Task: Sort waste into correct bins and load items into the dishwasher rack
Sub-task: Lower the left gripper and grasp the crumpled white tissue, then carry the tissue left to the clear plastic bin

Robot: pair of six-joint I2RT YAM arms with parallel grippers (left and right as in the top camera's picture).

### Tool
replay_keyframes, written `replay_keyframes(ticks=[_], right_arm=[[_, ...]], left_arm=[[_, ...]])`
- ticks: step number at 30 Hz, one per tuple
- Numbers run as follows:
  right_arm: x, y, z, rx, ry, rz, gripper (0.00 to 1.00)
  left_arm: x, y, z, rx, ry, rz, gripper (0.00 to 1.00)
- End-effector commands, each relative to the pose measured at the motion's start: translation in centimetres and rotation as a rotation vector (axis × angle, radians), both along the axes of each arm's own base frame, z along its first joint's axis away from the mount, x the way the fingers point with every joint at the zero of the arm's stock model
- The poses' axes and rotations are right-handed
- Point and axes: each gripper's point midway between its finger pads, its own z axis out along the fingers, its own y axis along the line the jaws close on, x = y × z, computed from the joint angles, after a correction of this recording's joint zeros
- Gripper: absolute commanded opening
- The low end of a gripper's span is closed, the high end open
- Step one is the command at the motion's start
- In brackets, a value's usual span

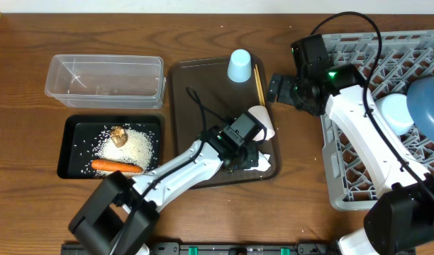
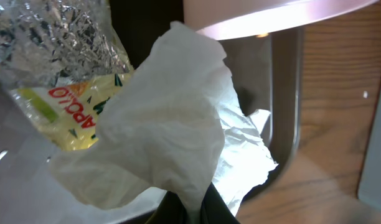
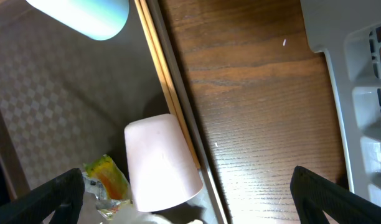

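Overhead: dishwasher rack (image 1: 408,49) at the counter's right edge already holds the large dark blue bowl (image 1: 426,103) and the small pale blue bowl (image 1: 394,110). The black tray (image 1: 75,138), on the left toward the near edge, carries rice (image 1: 139,145), brown lump (image 1: 118,136) and carrot (image 1: 116,166). The clear tub (image 1: 103,81), toward the far-left corner, looks empty. Mid-counter, the brown serving tray (image 1: 210,78) carries the light blue cup (image 1: 240,66), chopsticks (image 1: 259,85), the white cup (image 1: 263,120) on its side, and a crumpled napkin (image 1: 261,163). The left claw (image 1: 249,156) is down on that napkin. The right claw (image 1: 276,88) hangs over the tray's right rim, spread wide and empty. Left wrist: jaws closed tight, pinching a fold of the napkin at the lower edge of the view. The silver and yellow-green wrapper (image 2: 60,68) touches the napkin, and the white cup's rim is above. Right wrist: fingers (image 3: 53,193) far apart with nothing between them. Below are the white cup, with the wrapper just beside it and the chopsticks along the tray rim. Judgement: food waste and bowls done. Napkin and wrapper are not yet binned, and both cups and the chopsticks are not yet racked, so roughly halfway. Surface: bare brown wood-grain counter. Room: only a pale strip shows beyond the far edge.
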Motion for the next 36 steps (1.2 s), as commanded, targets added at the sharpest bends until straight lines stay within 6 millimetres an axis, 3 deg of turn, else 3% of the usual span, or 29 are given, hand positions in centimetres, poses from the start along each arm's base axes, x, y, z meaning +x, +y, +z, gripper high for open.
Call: replay_keyframes(ticks=[1, 6, 10, 20, 25, 30, 36], right_arm=[[0.1, 0.2, 0.3, 0.006, -0.006, -0.007, 0.99], [0.1, 0.2, 0.3, 0.007, -0.006, -0.007, 0.99], [0.1, 0.2, 0.3, 0.007, -0.006, -0.007, 0.99], [0.1, 0.2, 0.3, 0.007, -0.006, -0.007, 0.99], [0.1, 0.2, 0.3, 0.007, -0.006, -0.007, 0.99], [0.1, 0.2, 0.3, 0.007, -0.006, -0.007, 0.99], [0.0, 0.3, 0.3, 0.007, -0.006, -0.006, 0.99]], left_arm=[[-0.3, -0.1, 1.6, -0.027, -0.017, -0.012, 0.06], [0.2, 0.7, 3.8, -0.057, -0.048, 0.013, 0.06], [1.5, 3.3, 5.6, -0.053, -0.081, 0.089, 0.06], [6.4, 13.0, 7.5, 0.01, -0.14, 0.38, 0.06], [10.8, 18.8, 8.6, 0.051, -0.268, 0.577, 0.06], [14.2, 22.7, 10.5, -0.014, -0.37, 0.742, 0.06], [16.1, 28.7, 11.4, 0.023, -0.457, 0.975, 0.06]])
